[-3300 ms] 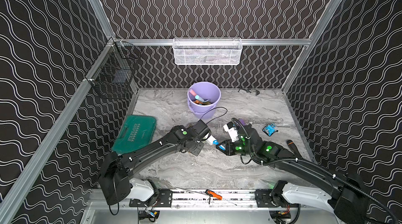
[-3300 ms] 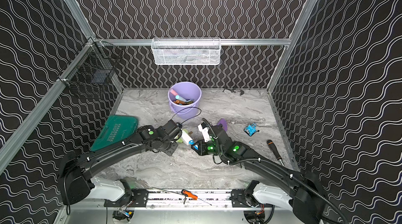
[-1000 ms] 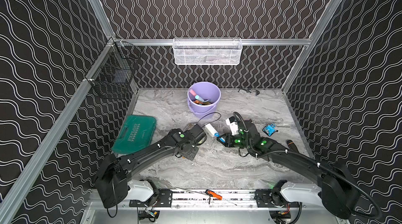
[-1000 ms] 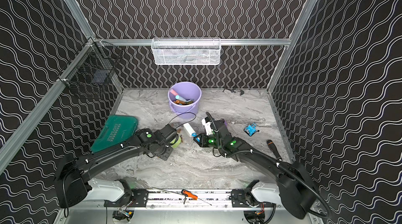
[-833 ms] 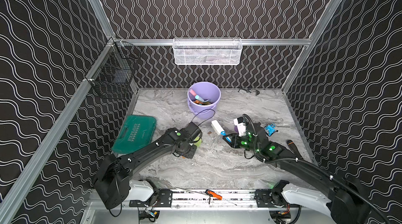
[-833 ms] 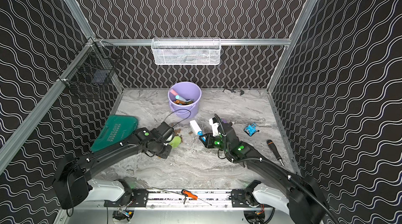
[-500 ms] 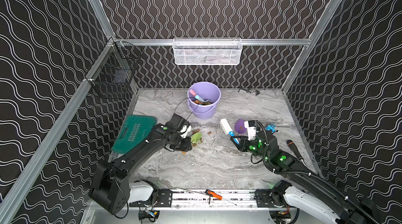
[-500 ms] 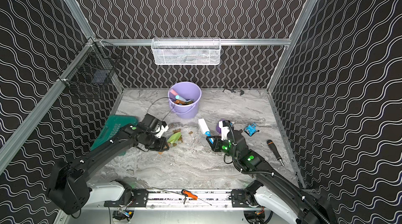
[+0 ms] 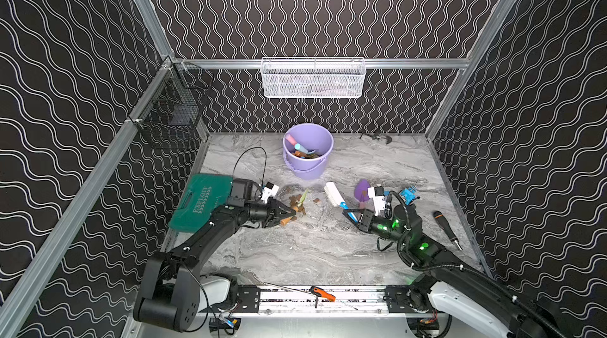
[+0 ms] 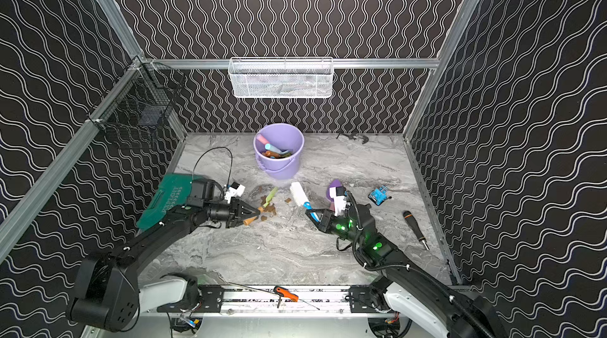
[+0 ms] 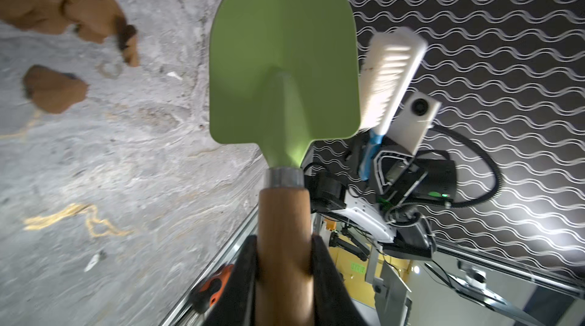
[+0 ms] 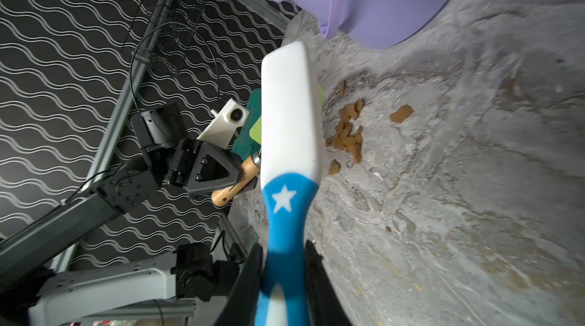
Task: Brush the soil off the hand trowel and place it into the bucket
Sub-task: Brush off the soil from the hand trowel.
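Left wrist view: the left gripper (image 11: 283, 247) clamps the hand trowel (image 11: 281, 55) by its wooden handle; the right gripper (image 12: 281, 254) pinches the brush (image 12: 289, 112) by its blue handle. Sweep toward the tilted blade's tip, then lift it to the bucket (image 9: 308, 162) at the counter's (image 9: 312, 254) back edge. Held just left of the counter's middle, above loose soil (image 9: 297, 203), the green blade looks clean, though its far face is hidden.

Green case (image 9: 200, 200) lay beside the side wall, white mesh basket (image 9: 313, 79) hung at the back; a screwdriver (image 9: 445, 228) lay near a small blue thing (image 9: 407, 194), a toy perhaps.
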Tool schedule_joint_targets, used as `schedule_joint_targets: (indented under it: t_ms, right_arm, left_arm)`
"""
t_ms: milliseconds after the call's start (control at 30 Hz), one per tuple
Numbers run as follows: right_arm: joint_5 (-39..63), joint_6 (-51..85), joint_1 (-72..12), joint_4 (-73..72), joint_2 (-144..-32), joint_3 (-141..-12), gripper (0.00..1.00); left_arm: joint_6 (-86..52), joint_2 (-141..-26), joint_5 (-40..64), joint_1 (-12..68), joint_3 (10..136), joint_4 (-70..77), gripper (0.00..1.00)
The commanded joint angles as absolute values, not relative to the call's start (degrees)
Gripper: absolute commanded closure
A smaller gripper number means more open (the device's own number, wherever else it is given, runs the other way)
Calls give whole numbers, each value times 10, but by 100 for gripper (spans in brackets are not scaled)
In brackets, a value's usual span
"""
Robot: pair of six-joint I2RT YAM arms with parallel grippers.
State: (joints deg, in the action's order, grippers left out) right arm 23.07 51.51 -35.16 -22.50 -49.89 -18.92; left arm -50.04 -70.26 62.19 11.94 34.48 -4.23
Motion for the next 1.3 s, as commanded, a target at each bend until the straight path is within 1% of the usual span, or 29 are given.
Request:
schedule_joint_targets:
  t_ms: [0, 133, 200, 567, 867, 933, 1067, 1200, 1233, 1267]
  right_arm:
    - [279, 567, -353, -372, -526, -188, 100]
    - [286, 584, -356, -425, -554, -187, 100]
    - [287, 585, -358, -434, -563, -191, 100]
    - [284, 588, -379, -482, -626, -202, 100]
    - [288, 572, -411, -507, -722, -229, 100]
    - [288, 584, -413, -535, -746, -217, 100]
    - [276, 598, -413, -569, -770, -184, 100]
    - [263, 570, -412, -529, -762, -191, 100]
    - [260, 566, -412, -521, -756, -193, 100]
    - [250, 558, -411, -503, -747, -196, 100]
  left_arm:
    - [-610, -694, 659, 118, 337, 90, 100]
    - [-633, -686, 643, 117, 334, 98, 100]
    - [-663, -685, 644, 118, 325, 138, 100]
    - [-702, -687, 641, 118, 317, 191, 100]
    - [-703, -687, 650, 118, 314, 199, 100]
    - [-707, -686, 652, 118, 312, 204, 100]
    - [-672, -680, 647, 119, 323, 155, 100]
    - [-642, -680, 641, 118, 331, 111, 100]
    - [-616, -678, 632, 117, 340, 77, 100]
    - [-568, -676, 618, 117, 359, 11, 100]
